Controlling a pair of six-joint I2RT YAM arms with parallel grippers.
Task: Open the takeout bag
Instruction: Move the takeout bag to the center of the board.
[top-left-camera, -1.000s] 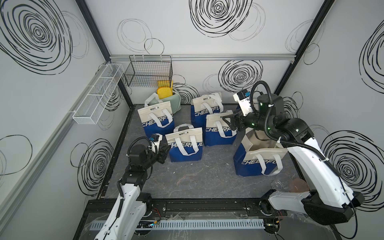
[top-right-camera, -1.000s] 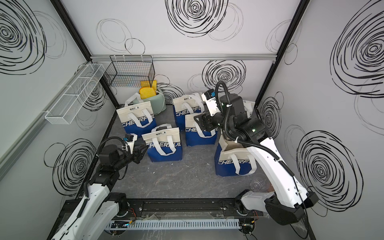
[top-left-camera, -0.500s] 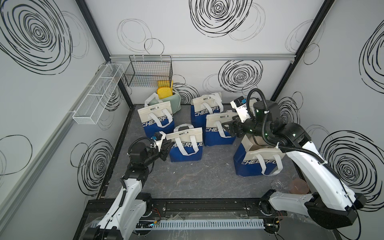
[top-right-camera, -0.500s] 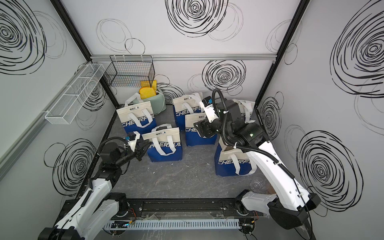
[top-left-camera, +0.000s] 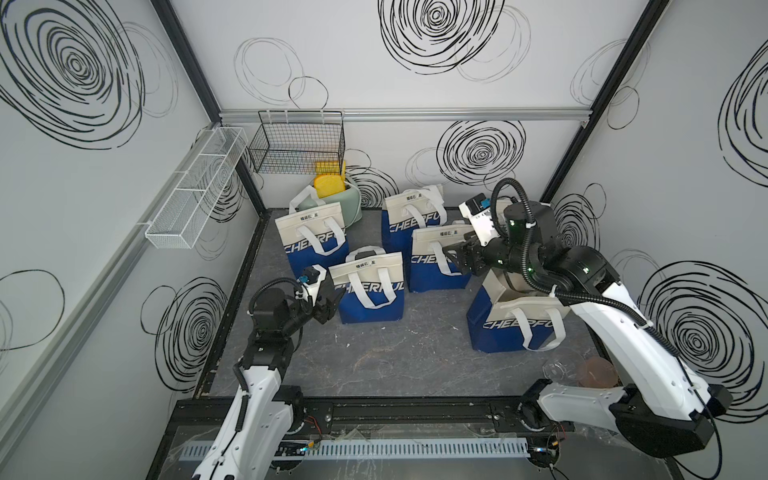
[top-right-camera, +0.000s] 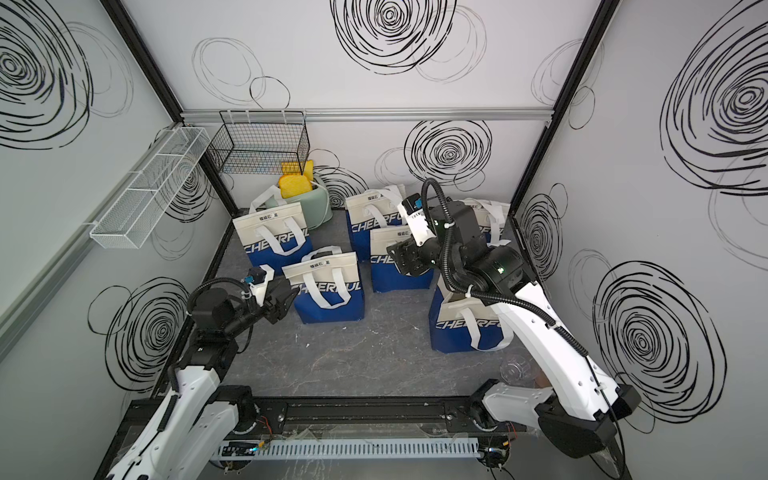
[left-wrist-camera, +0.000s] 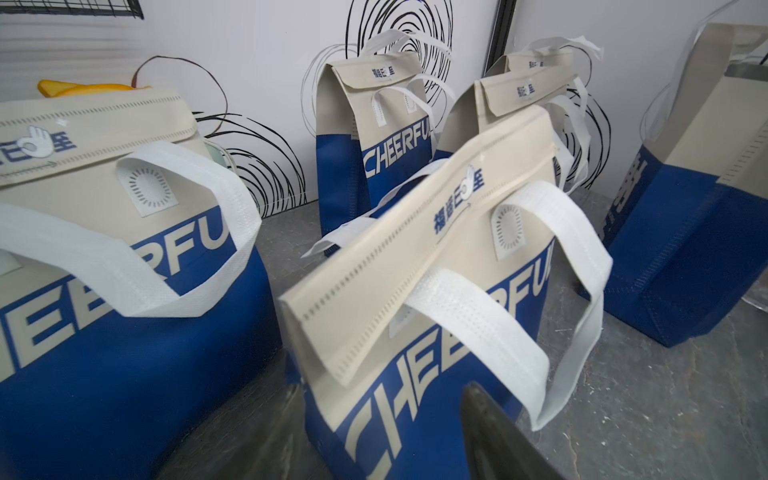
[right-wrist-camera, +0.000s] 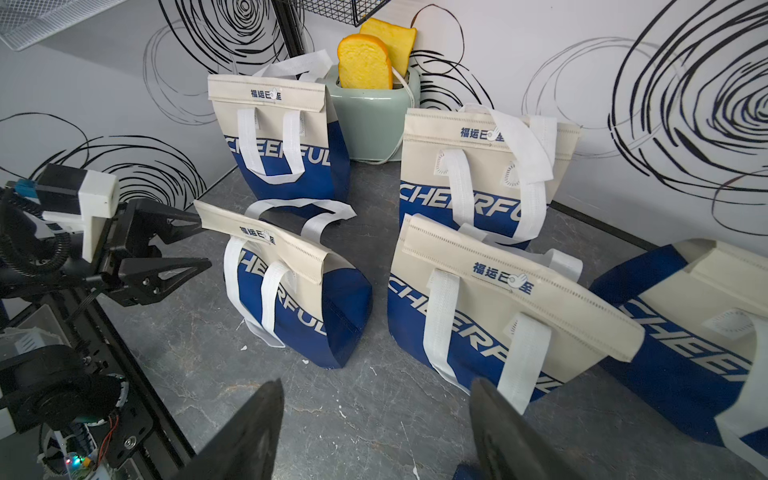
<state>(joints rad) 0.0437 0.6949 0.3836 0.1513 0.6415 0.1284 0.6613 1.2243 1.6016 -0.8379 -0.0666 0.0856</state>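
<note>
**Top views.** In both top views the blue-and-cream fabric takeout bag (top-left-camera: 370, 293) (top-right-camera: 328, 293) with white strap handles stands upright on the dark grey marbled bench (top-left-camera: 395, 365) (top-right-camera: 374, 357). It is front-centre in a group of like bags. Its cream flap (top-left-camera: 368, 266) (top-right-camera: 322, 266) lies folded shut. The left arm (top-left-camera: 270, 316) (top-right-camera: 216, 311) reaches low toward the left end of the bag, and the left jaws stand just beside the flap corner. The right arm (top-left-camera: 540, 257) (top-right-camera: 478, 257) holds the right jaws raised above the bags. A like bag with its mouth open (top-left-camera: 519, 328) (top-right-camera: 465, 328) stands on the right, apart from the takeout bag.

**Left wrist view.** The takeout bag (left-wrist-camera: 415, 291) fills the centre at close range, flap closed. Two dark, blurred fingers (left-wrist-camera: 498, 440) show at the picture edge. They are apart, with the blue bag body seen between them. Contact cannot be told here.

**Right wrist view.** The left jaws are apart. The upper fingertip (right-wrist-camera: 183, 217) meets the end corner of the closed flap (right-wrist-camera: 266, 241). The lower finger sits below the flap, clear of the bag (right-wrist-camera: 299, 299). The right jaws are also apart. Their fingers (right-wrist-camera: 507, 432) frame mostly bare bench (right-wrist-camera: 374, 415). At the back, a pale green toaster (right-wrist-camera: 374, 120) holds two yellow bread slices (right-wrist-camera: 363, 62).
</note>
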